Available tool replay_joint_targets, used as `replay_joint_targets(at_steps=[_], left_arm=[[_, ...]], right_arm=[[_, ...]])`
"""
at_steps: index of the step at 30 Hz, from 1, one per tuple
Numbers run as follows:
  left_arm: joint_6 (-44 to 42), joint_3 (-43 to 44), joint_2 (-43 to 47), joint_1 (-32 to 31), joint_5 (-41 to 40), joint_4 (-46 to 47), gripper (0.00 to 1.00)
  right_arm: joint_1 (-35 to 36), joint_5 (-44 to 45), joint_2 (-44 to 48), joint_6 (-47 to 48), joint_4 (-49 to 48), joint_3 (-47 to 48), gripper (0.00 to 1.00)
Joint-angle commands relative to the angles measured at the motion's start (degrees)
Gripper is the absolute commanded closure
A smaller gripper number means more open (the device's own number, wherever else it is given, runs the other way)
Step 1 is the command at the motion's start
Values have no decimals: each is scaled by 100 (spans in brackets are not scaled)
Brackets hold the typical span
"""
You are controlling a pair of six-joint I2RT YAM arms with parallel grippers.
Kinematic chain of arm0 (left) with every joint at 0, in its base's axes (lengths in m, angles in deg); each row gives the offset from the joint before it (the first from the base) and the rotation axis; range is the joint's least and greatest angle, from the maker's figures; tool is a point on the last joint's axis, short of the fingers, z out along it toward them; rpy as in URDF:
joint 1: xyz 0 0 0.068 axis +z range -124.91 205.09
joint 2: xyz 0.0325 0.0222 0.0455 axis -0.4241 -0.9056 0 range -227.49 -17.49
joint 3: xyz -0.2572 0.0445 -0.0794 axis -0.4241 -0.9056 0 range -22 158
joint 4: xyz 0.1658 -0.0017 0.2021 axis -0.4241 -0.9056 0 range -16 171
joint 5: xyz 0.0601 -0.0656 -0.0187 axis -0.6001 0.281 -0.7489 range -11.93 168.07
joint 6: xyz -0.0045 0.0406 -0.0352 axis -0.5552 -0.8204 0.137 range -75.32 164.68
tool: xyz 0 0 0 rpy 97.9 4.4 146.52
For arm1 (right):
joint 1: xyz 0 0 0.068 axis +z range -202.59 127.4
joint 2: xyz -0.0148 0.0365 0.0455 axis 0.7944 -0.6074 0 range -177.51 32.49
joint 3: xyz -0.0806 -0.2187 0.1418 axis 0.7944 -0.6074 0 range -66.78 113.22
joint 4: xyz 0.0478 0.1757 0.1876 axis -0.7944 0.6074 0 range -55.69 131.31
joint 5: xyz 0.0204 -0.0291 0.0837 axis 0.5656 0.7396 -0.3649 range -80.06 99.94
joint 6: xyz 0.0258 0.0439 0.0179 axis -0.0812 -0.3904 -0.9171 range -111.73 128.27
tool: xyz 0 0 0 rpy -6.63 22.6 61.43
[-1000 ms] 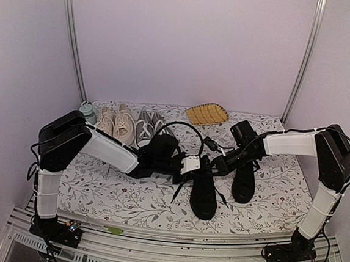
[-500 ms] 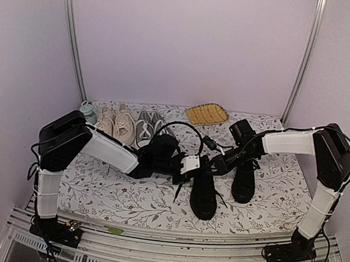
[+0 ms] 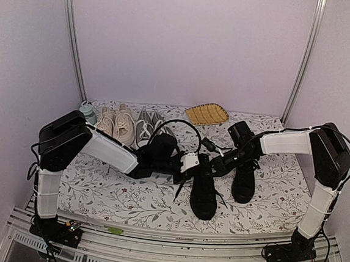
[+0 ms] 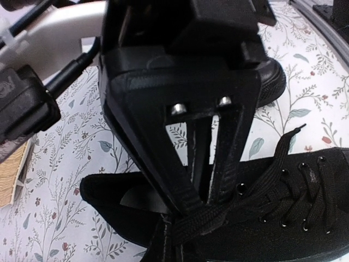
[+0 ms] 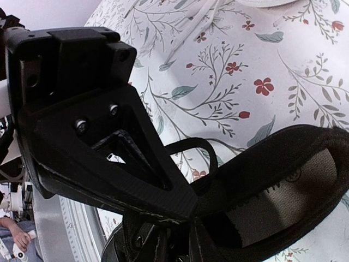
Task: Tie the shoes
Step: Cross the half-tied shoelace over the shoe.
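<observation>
Soft, even light falls from above, so shadows on the flowered tablecloth [image 3: 96, 188] are weak, the black shoes [image 3: 204, 198] lose almost all detail, and in the wrist views the near fingers [image 4: 142, 147] look a little blurred.

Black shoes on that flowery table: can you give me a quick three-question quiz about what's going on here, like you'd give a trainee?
1. True or false: the left fingers are pinched shut on a black lace.
2. Where does the yellow woven tray lie? A. at the far edge of the table; B. at its near edge; C. in its middle.
3. What colour is the pair of sneakers next to the small bottle?
Key: 1 true; 2 A; 3 beige.
</observation>
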Motion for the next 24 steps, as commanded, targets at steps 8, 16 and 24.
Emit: replay_joint_targets(at_steps=[8, 16, 24], left_arm=[[89, -64, 39, 12, 193, 217, 100], [71, -39, 30, 9, 184, 122, 100], [68, -2, 89, 14, 135, -15, 92]], right_arm=[[50, 484, 422, -143, -387, -86, 99], [2, 544, 605, -292, -419, -198, 94], [-2, 508, 555, -337, -467, -165, 99]])
